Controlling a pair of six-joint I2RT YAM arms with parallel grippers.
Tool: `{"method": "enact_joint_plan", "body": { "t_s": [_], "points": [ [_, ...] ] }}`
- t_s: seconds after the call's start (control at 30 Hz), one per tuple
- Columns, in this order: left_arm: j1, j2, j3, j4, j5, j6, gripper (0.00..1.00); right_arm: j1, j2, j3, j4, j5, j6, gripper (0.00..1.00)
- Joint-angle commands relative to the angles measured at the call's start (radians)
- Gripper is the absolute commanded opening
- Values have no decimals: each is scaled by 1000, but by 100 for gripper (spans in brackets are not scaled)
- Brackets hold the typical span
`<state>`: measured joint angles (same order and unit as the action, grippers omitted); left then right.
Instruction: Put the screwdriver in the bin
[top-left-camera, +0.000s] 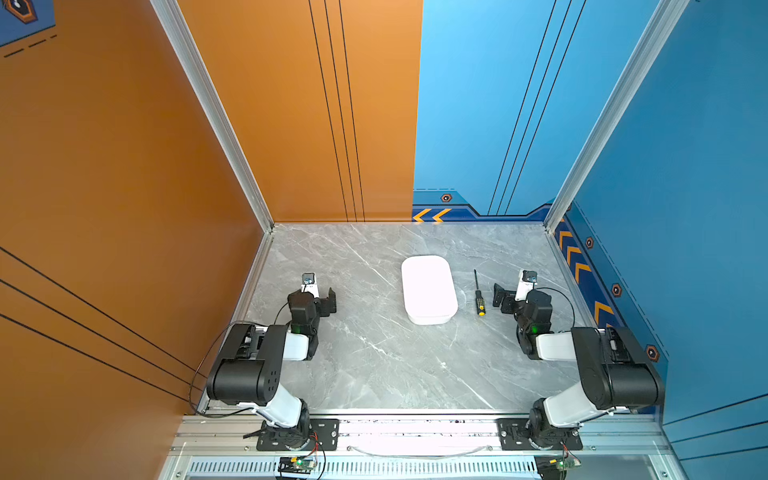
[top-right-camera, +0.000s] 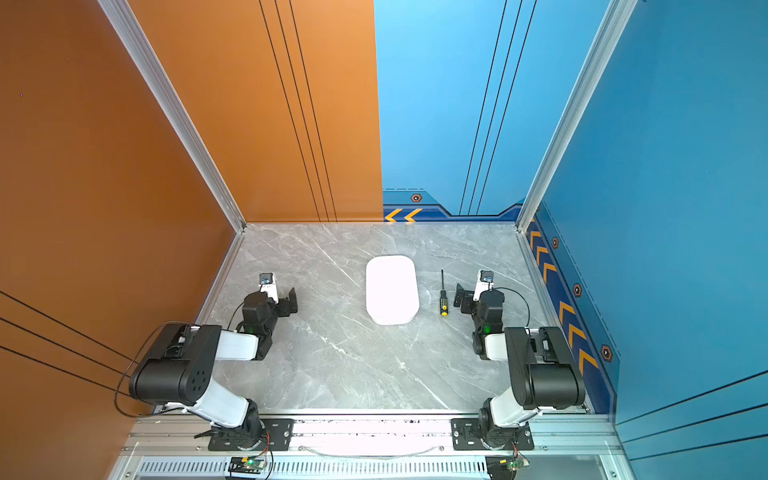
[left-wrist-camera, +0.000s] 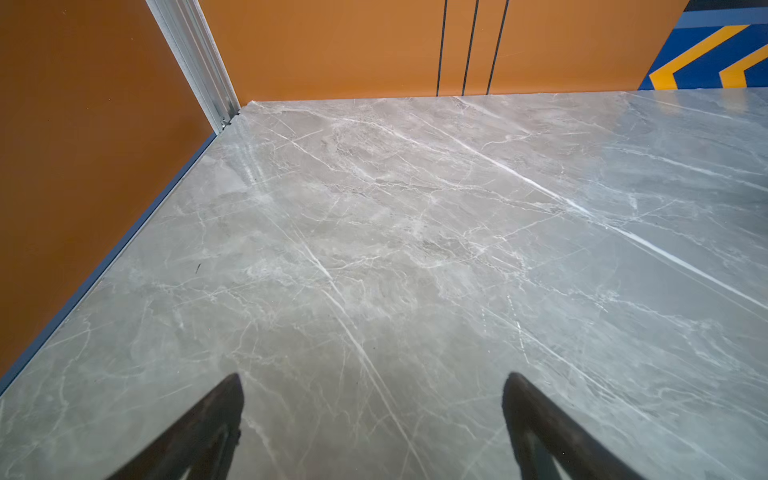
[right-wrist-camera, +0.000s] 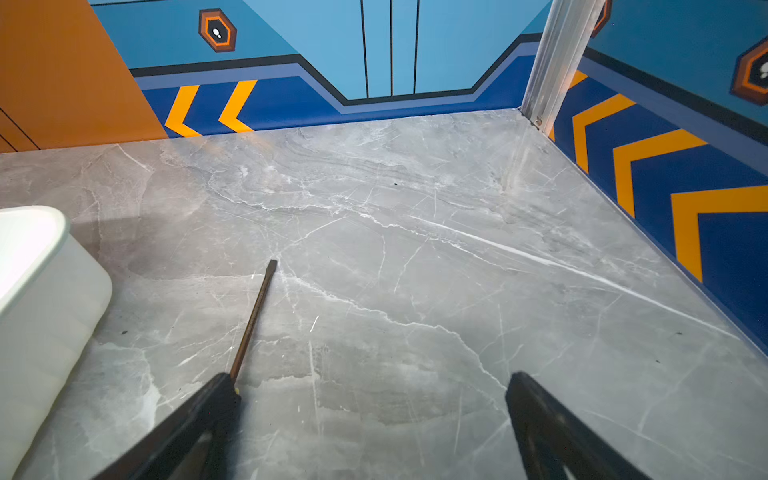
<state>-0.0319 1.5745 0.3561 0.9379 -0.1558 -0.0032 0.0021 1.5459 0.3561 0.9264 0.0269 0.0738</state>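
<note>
The screwdriver (top-left-camera: 478, 294) lies flat on the marble surface (top-left-camera: 374, 353), outside the bin (top-left-camera: 430, 319) and just beside its right long wall. Its long axis runs parallel to that wall, with the thin tip toward the back wall and the yellow-capped handle toward the robot's bases.

The right fingers (top-left-camera: 500, 293) are just beside the handle on its far side from the bin. They are spread wide and hold nothing. In the right wrist view the shaft (right-wrist-camera: 253, 316) comes out from behind one finger, so the tool sits off to that side rather than in the gap.

The left fingers (left-wrist-camera: 208, 415) are also spread wide and empty, well apart on the bin's other side. The right arm is clearly nearer. It probably needs a small sideways shift toward the bin to straddle the handle across its axis.
</note>
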Motion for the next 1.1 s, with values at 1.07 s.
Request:
{"method": "enact_joint_plan", "body": {
  "t_s": [1.07],
  "points": [
    [-8, -13, 16, -5, 47, 38, 98, 10, 1, 17, -15, 24, -17, 100]
  ]
}}
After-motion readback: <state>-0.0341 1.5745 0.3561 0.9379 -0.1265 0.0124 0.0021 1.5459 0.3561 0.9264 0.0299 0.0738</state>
